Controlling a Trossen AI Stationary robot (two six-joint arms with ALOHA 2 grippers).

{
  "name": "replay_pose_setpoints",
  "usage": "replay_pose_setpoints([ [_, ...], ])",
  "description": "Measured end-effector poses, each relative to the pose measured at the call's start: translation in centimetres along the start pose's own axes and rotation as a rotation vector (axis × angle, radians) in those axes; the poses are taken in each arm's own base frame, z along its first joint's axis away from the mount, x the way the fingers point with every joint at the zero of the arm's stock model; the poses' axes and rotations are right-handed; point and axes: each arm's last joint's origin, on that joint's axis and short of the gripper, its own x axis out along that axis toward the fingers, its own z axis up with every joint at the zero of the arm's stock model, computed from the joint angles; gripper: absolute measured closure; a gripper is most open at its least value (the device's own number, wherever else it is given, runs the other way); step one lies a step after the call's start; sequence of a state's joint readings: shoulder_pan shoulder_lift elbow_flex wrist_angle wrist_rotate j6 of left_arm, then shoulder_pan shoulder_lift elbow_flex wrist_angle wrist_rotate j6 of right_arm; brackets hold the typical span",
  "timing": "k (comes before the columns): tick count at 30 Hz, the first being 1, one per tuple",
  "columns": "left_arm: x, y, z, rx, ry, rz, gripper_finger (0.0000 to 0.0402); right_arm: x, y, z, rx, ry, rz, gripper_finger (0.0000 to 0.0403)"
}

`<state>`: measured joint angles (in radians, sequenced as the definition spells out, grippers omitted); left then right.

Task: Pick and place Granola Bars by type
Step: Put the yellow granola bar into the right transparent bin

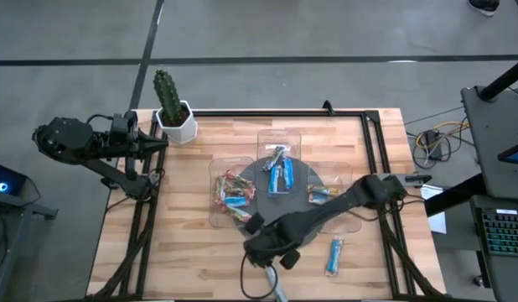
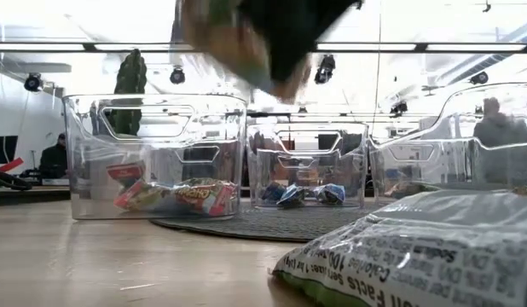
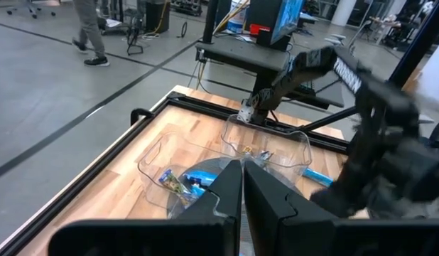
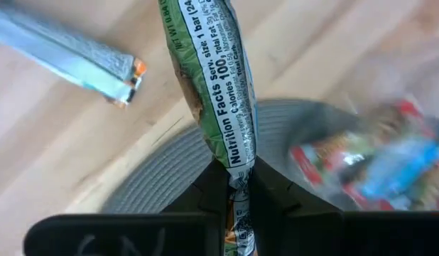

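My right gripper is shut on a granola bar with a green and white printed wrapper. It hovers above the table's near middle, at the round grey mat's near edge. A blue bar lies flat on the wood to its right and fills the low view's foreground. Three clear trays hold other bars: red and blue ones on the left, blue ones at the far side, a few on the right. My left gripper waits shut, above the table's far left corner. My right gripper pinches one end of the bar between its two fingers, which come from above and point steeply down. The bar runs on past the fingertips, in line with them. It hangs below them, lifted clear of the table and the mat.
A potted cactus stands in a white pot at the far left corner. A black frame rims the table. Bare wood lies at the near left. A person walks on the floor beyond the table.
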<state>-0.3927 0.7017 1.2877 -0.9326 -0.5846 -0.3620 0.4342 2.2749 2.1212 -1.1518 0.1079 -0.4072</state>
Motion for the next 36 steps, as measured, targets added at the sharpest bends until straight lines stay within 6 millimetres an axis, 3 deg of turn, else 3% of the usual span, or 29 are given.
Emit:
replay_pose_setpoints([
  [7,0.0,0.0,0.0,0.004,0.001,0.007,0.0402,-8.8,-0.5,-1.4,0.174,-0.168,-0.055,0.0375],
  [12,0.0,0.0,0.0,0.004,0.000,0.009,0.0402,-14.8,-0.6,-3.5,0.346,-0.295,-0.080,0.0375],
  [18,0.0,0.0,0.0,0.004,0.000,0.011,0.0402,-19.7,-0.7,-6.3,0.521,-0.374,-0.117,0.0375],
  [25,0.0,0.0,0.0,0.004,-0.001,0.013,0.0402,-22.0,-0.3,-9.9,0.668,-0.252,-0.155,0.0375],
  [31,0.0,0.0,0.0,0.003,-0.001,0.013,0.0402,-22.1,-0.2,-11.7,0.768,-0.116,-0.138,0.0375],
  [36,0.0,0.0,0.0,0.008,-0.001,0.013,0.0402,-21.5,-0.5,-12.1,0.801,-0.077,-0.136,0.0375],
])
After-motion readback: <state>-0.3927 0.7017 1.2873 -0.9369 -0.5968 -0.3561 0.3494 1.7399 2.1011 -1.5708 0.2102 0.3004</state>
